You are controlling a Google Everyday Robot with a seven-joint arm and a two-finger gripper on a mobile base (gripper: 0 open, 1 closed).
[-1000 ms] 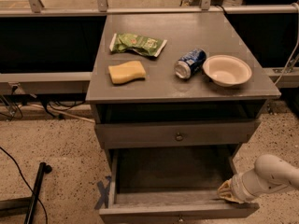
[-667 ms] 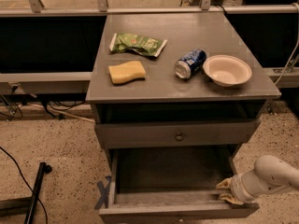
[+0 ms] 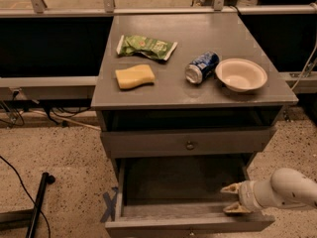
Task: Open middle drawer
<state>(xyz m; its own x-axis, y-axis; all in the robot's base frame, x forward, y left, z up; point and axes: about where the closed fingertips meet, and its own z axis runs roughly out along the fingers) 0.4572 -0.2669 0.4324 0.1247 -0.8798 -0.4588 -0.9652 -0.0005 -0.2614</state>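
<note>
The middle drawer (image 3: pixel 183 182) is the grey drawer pulled far out below the cabinet top, and its plain grey inside is empty. Its front panel (image 3: pixel 188 226) sits at the bottom edge of the view. My gripper (image 3: pixel 232 199) comes in from the right on a white arm (image 3: pixel 287 188). It is just inside the drawer's right front corner. Its two tan fingertips (image 3: pixel 230 188) are spread apart with nothing between them. The narrower drawer (image 3: pixel 148 144) above is shut, with a small round knob (image 3: pixel 189 145).
On the cabinet top (image 3: pixel 163 90) lie a green chip bag (image 3: pixel 146 46), a yellow sponge (image 3: pixel 134 76), a blue can (image 3: pixel 202 66) on its side and a white bowl (image 3: pixel 241 74). A black pole (image 3: pixel 38 202) and cables lie on the speckled floor at the left.
My gripper has shifted a little to the left, further over the drawer's right front corner. The drawer stays pulled out the same amount.
</note>
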